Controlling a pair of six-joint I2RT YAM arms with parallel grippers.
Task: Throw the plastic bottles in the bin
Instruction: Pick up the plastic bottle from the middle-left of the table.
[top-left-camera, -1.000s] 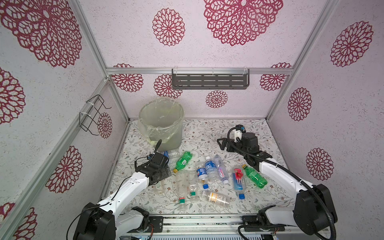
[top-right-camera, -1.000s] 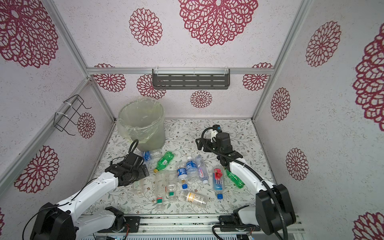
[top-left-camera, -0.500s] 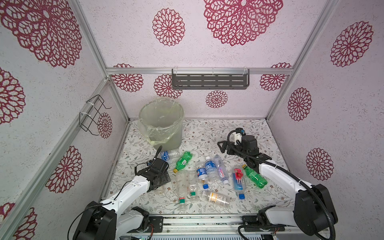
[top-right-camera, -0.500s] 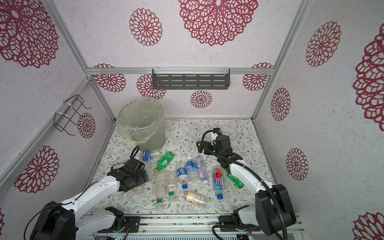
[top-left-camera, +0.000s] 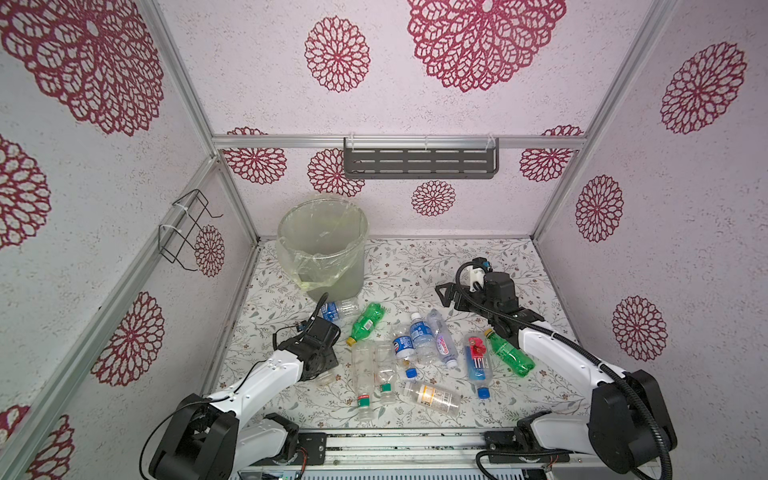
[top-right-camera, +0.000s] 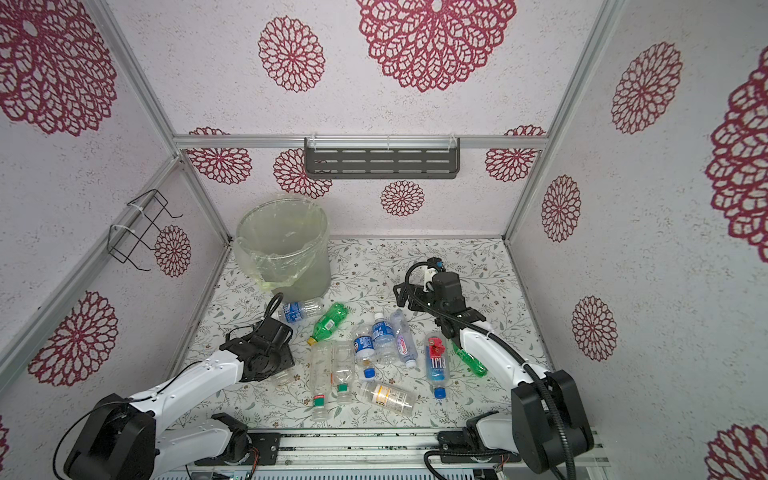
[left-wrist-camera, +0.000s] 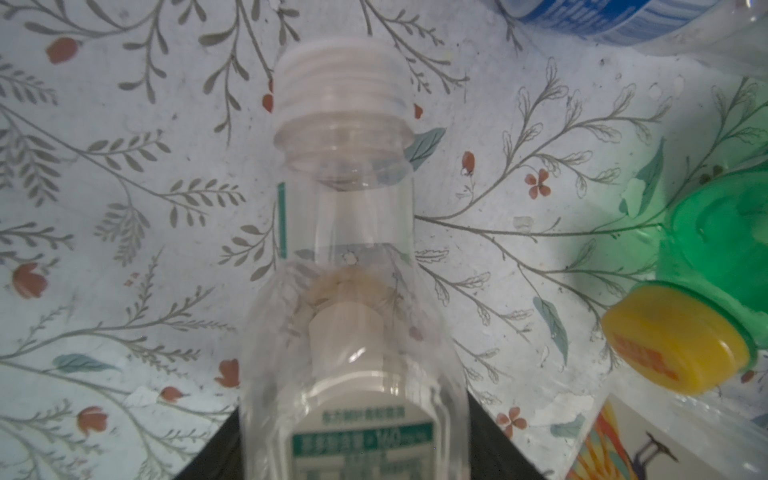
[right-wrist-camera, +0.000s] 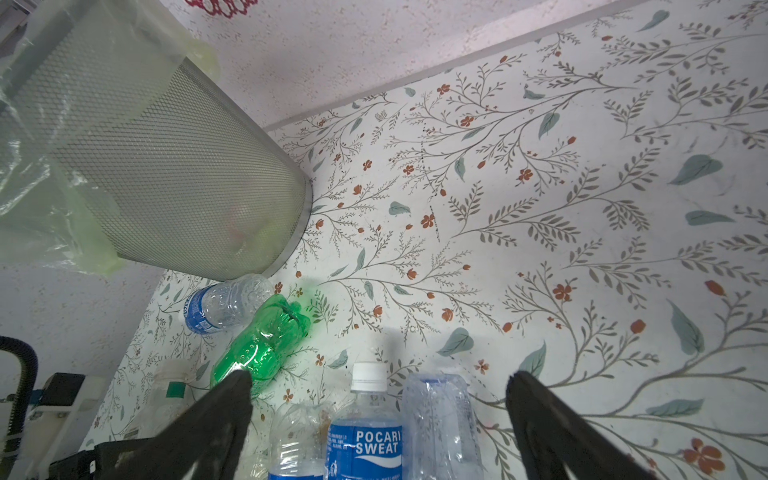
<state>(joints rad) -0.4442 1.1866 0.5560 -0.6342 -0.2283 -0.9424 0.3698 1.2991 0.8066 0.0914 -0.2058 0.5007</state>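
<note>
Plastic bottles (top-left-camera: 422, 334) lie scattered across the lower centre in both top views, just below the bin (top-left-camera: 345, 274). Left gripper (left-wrist-camera: 353, 407) is closed against the sides of a clear uncapped bottle (left-wrist-camera: 345, 216) at the pile's left edge. Right gripper (right-wrist-camera: 378, 386) hangs spread wide above the pile, holding nothing.

**Crimson Rosettes Over a Flowered Tabletop**

The tabletop (top-left-camera: 415, 266) is white, printed with grey-green leafy sprigs and small rust-red flowers. The walls (top-left-camera: 257, 83) are pale and speckled, stamped with crimson lace rosettes.

The bin (top-left-camera: 353, 266) is translucent grey-green, a fine mesh in the right wrist view (right-wrist-camera: 178, 166), under a yellowish clear liner (top-left-camera: 320, 270).

One green bottle (top-left-camera: 366, 322) and a second green bottle (top-left-camera: 509, 353) have yellow caps. The Pocari bottle (right-wrist-camera: 365, 440) has a blue label, white lettering and a white cap. The Fiji bottle (top-left-camera: 477, 365) shows blue with a red flower and has a blue cap. The teal-labelled bottle (left-wrist-camera: 353, 291) is clear, its label white and teal.

The shelf (top-left-camera: 419, 162) is dark grey.
</note>
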